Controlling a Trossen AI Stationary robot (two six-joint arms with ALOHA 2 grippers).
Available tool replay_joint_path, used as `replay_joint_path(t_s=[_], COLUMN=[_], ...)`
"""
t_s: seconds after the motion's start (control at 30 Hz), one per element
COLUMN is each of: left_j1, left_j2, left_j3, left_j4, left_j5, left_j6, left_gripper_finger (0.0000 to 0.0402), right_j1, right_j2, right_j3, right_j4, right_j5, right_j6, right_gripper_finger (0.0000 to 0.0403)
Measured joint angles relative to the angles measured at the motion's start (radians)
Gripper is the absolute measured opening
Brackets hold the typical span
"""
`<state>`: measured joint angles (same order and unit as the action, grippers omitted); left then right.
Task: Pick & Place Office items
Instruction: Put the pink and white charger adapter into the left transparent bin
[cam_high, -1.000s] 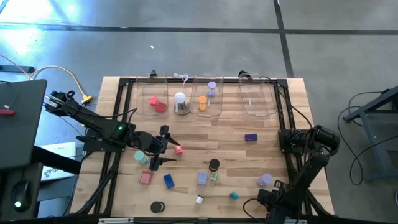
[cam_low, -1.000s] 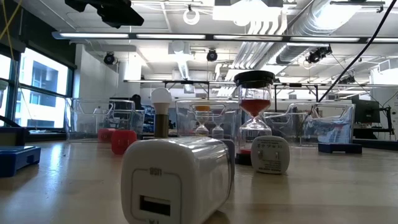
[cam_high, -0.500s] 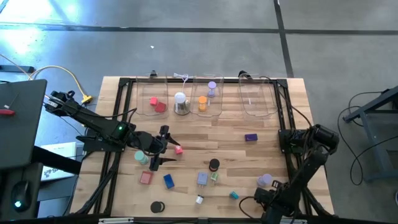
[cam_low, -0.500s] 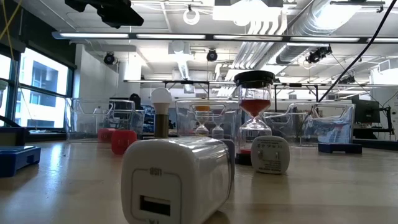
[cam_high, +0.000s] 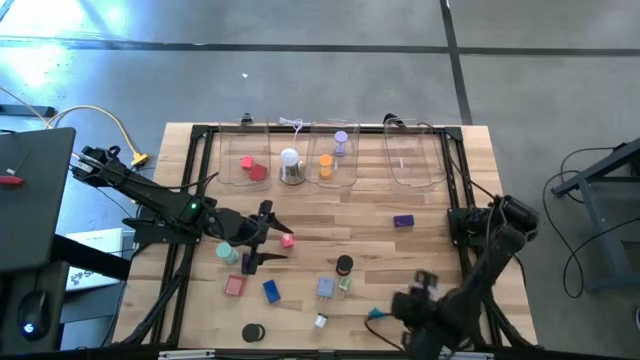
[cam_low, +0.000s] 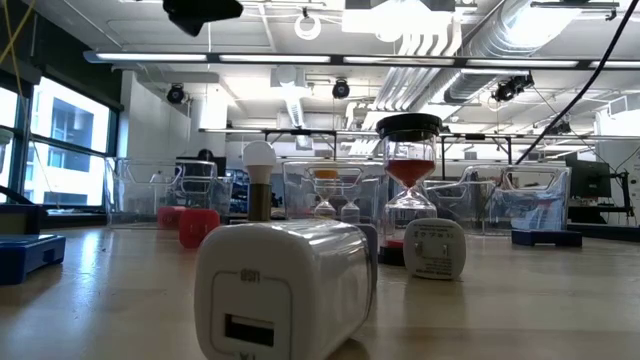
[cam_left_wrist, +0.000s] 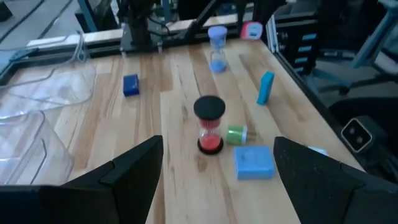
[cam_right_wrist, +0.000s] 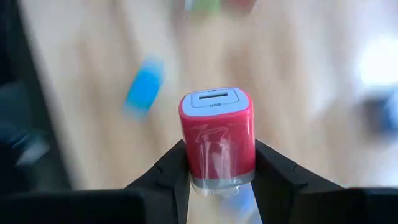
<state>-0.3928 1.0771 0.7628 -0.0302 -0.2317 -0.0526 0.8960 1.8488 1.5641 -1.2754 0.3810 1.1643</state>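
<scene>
Both tools hang well above the bench (cam_high: 440, 200): the right tool (cam_right_wrist: 217, 180) is clamped on a pink USB charger block (cam_right_wrist: 217, 134) at the near right edge, gripped by its lower sides, probably so it can be carried off to a bin. Its long axis runs out along the fingers, port end away from the wrist. Left tool (cam_left_wrist: 217, 177) gapes empty facing the red sand timer (cam_left_wrist: 210, 124), likely lining up.

Overhead camera looks straight down on the whole table (cam_high: 420, 175). The low one sits at tabletop level, close behind a white charger (cam_low: 285, 290), facing the room. Left wrist camera peers past its left gripper (cam_left_wrist: 217, 171) at the black-capped hourglass (cam_left_wrist: 210, 124), shared with low and overhead views. Right wrist camera sits close over its right gripper (cam_right_wrist: 217, 163).
</scene>
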Motion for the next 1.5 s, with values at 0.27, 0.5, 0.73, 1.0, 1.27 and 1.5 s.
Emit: replay_joint_path(t_s=[0.27,0.5,0.73,1.0,1.27,1.5], left_j1=[0.000,0.000,0.000,0.030,0.084,0.092], left_j2=[0.000,0.000,0.031,0.113,0.184,0.186], left_j3=[0.000,0.000,0.000,0.001,0.001,0.000], left_j4=[0.145,0.204,0.262,0.419,0.526,0.554], left_j5=[-0.001,-0.001,-0.061,-0.063,-0.086,-0.086], left_j6=[0.031,-0.011,-0.032,-0.004,0.053,0.055], left_gripper_finger=[0.0298,0.0298,0.0298,0.0298,0.0298,0.0298], right_j1=[-0.163,-0.285,-0.360,-0.404,-0.440,-0.452], right_j2=[0.000,0.000,0.008,0.008,0.008,0.007], right_j3=[0.033,0.033,0.033,0.032,0.026,0.026], right_j4=[0.149,0.343,0.652,0.820,0.845,0.842], right_j5=[0.552,0.781,0.789,0.767,0.731,0.732], right_j6=[-0.487,-0.821,-1.198,-1.373,-1.404,-1.406], right_gripper_finger=[0.0120,0.0120,0.0120,0.0120,0.0120,0.0120])
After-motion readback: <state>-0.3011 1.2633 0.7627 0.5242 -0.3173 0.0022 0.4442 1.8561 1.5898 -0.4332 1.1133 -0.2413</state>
